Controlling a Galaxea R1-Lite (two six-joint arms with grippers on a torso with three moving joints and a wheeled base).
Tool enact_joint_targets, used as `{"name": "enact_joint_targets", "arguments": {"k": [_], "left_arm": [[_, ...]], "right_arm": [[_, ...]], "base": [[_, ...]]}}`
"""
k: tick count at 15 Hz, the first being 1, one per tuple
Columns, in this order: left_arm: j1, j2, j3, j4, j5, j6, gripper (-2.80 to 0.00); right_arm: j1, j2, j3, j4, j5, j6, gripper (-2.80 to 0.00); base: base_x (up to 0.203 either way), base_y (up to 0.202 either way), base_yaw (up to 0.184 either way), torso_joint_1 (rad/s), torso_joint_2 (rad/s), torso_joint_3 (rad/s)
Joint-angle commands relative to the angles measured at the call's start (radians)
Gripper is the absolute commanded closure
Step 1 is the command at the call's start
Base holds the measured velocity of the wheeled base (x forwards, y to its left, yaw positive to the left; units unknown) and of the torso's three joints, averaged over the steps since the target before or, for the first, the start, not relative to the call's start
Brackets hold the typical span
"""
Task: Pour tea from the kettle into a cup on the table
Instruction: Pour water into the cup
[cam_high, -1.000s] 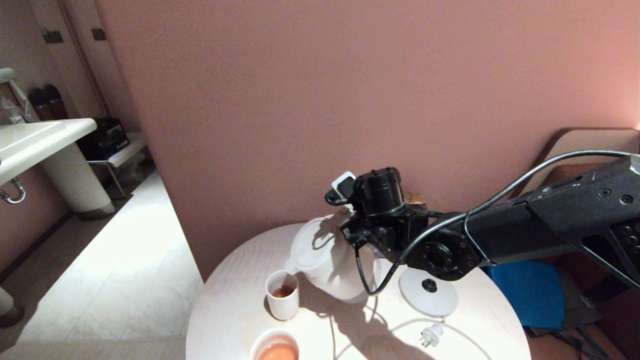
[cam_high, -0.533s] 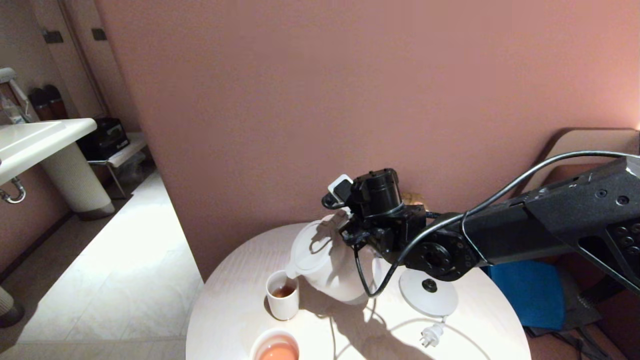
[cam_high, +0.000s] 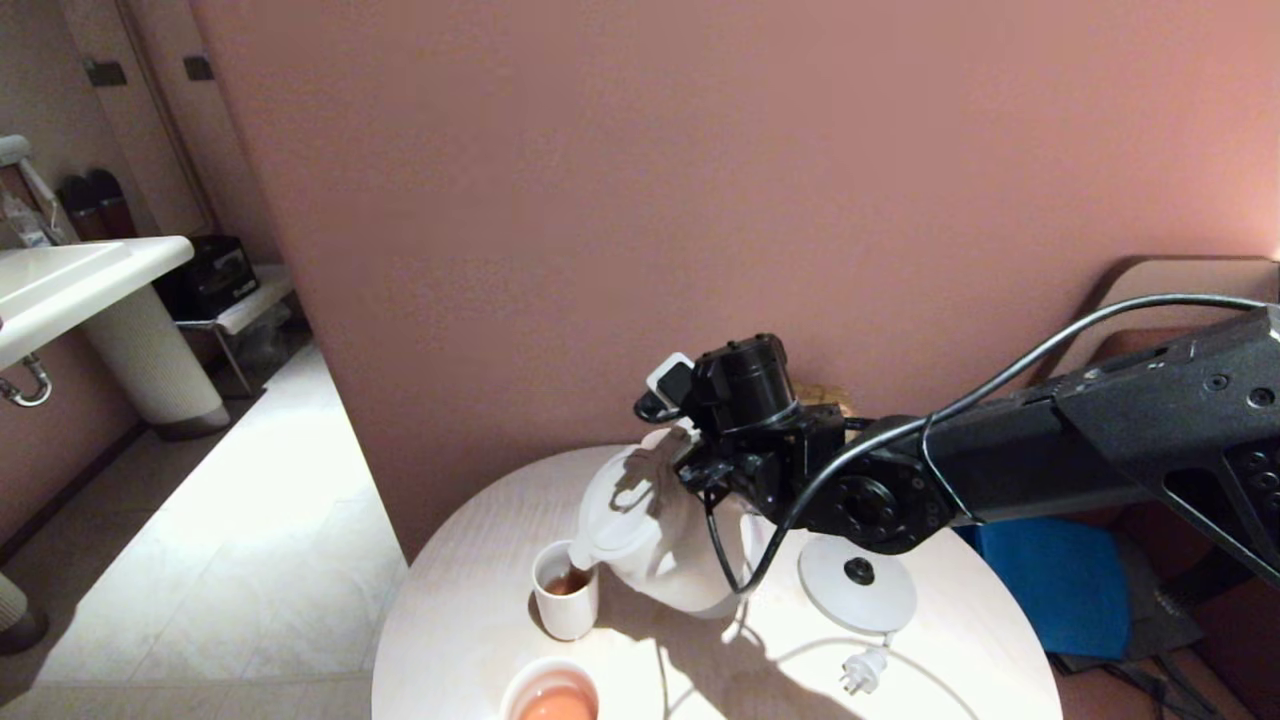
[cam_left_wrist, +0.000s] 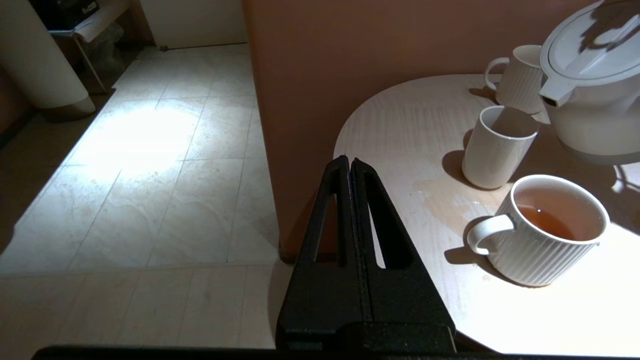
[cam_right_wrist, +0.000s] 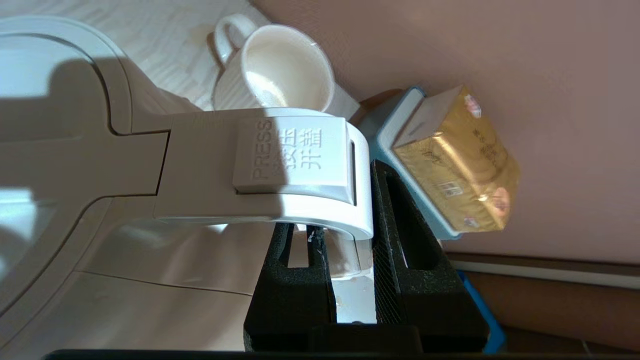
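We have the right gripper (cam_right_wrist: 350, 260) clamped on the loop handle of the kettle (cam_high: 655, 545), one finger on each side of the handle in the right wrist view, just below the lid button marked PRESS; in the head view the right arm comes in from the right edge and reaches to centre frame, over the back half of the table (cam_high: 470, 640); the kettle hangs tilted toward the left of the frame, off its base (cam_high: 858, 585), which sits flat on the table right of it with the plug (cam_high: 862, 672) and cord lying in front; the kettle's spout is right at the rim of the cup (cam_high: 566, 592), lower centre of the head view, touching or nearly so, we cannot tell which; the cup stands upright with dark tea (cam_high: 568, 581) visible inside; a ribbed mug (cam_left_wrist: 537, 232) with paler orange liquid sits at the bottom edge of the head view, in front of the cup and apart from it; a second ribbed mug (cam_right_wrist: 277, 75) stands behind the kettle near the wall, next to a gold packet (cam_right_wrist: 457, 160); the left gripper (cam_left_wrist: 351, 167) is parked off the table's edge, fingers pressed together, holding nothing; a wet patch shows on the table between cup and front mug in the left wrist view.
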Motion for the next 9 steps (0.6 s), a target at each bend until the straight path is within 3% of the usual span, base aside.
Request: {"name": "enact_joint_targets", "arguments": {"k": [1, 9], "left_arm": [[0.0, 0.001, 0.0, 0.001, 0.0, 0.0, 0.0], [0.0, 0.001, 0.0, 0.0, 0.0, 0.0, 0.0]], "right_arm": [[0.004, -0.002, -0.015, 0.014, -0.003, -0.003, 0.0], [0.039, 0.009, -0.104, 0.14, -0.006, -0.035, 0.0]], "base": [[0.0, 0.0, 0.0, 0.0, 0.0, 0.0], [0.0, 0.0, 0.0, 0.0, 0.0, 0.0]]}}
